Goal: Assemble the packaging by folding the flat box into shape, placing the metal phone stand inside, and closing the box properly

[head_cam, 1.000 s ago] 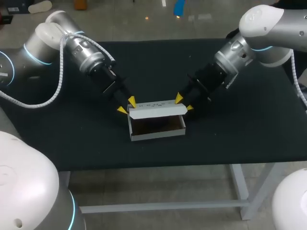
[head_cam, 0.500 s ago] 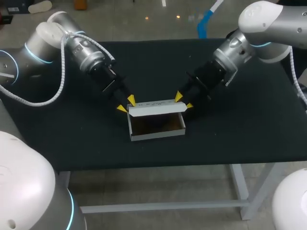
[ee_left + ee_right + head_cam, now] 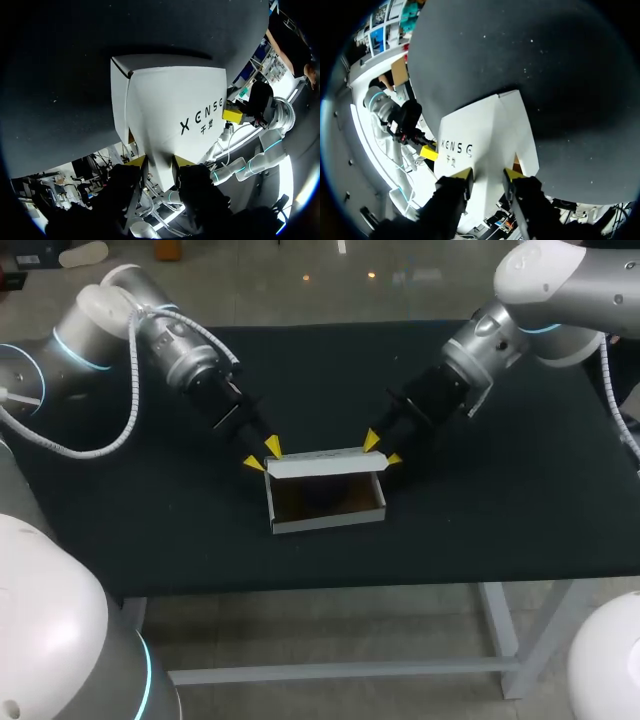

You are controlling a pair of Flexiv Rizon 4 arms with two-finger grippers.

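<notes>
The white box [image 3: 328,510] is sitting mid-table [image 3: 500,500], long axis running left to right, open side facing up, while the left gripper [image 3: 262,455] and right gripper [image 3: 382,449] are pinching the ends of its raised, dark-lettered lid [image 3: 325,464].

We are gripping the white box's [image 3: 519,125] raised lid [image 3: 477,135] in our right gripper [image 3: 488,175], with both yellow-tipped fingers [image 3: 466,174] pressing on the panel from opposite sides at its end nearest us. The box is sitting on the black worktop [image 3: 520,60], which is spreading out ahead of the fingers. A sliver of the box's brown inside [image 3: 516,165] is showing just beside one fingertip. At the lid's far end, our left gripper [image 3: 428,152] is meeting the panel with a yellow tip.
</notes>
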